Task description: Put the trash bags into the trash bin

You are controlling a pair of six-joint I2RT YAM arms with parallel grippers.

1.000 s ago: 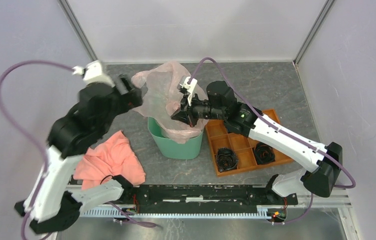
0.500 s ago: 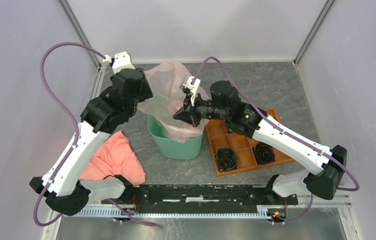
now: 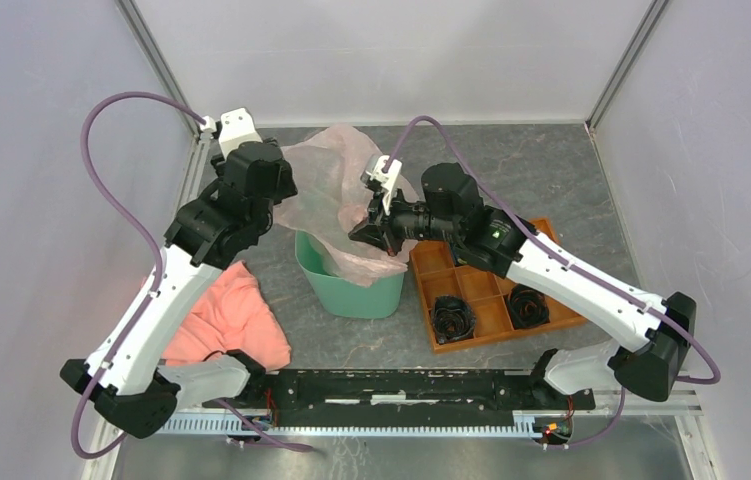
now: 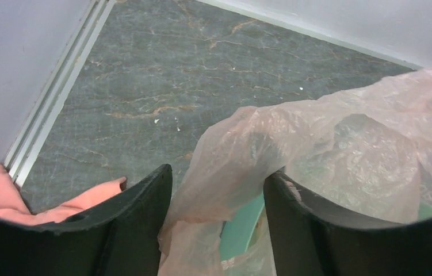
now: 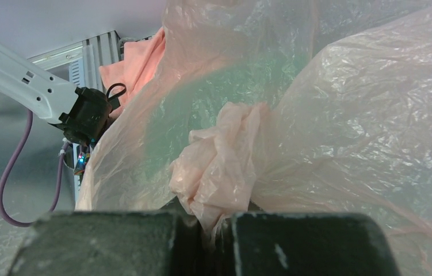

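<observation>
The thin see-through pink trash bag is draped over the back of the mint-green trash bin, with part of it hanging inside. My right gripper is shut on a bunched fold of the trash bag, just above the bin's mouth. My left gripper is open at the bag's left edge. In the left wrist view a fold of the trash bag lies between the parted fingers, and the bin's green rim shows below it.
A salmon-pink cloth lies on the table left of the bin. An orange compartment tray with two dark round objects stands right of the bin. Walls enclose the back and both sides.
My left arm has shifted a little at the bag's left edge and is still moving. My right gripper has barely moved and keeps its hold on the bag.
</observation>
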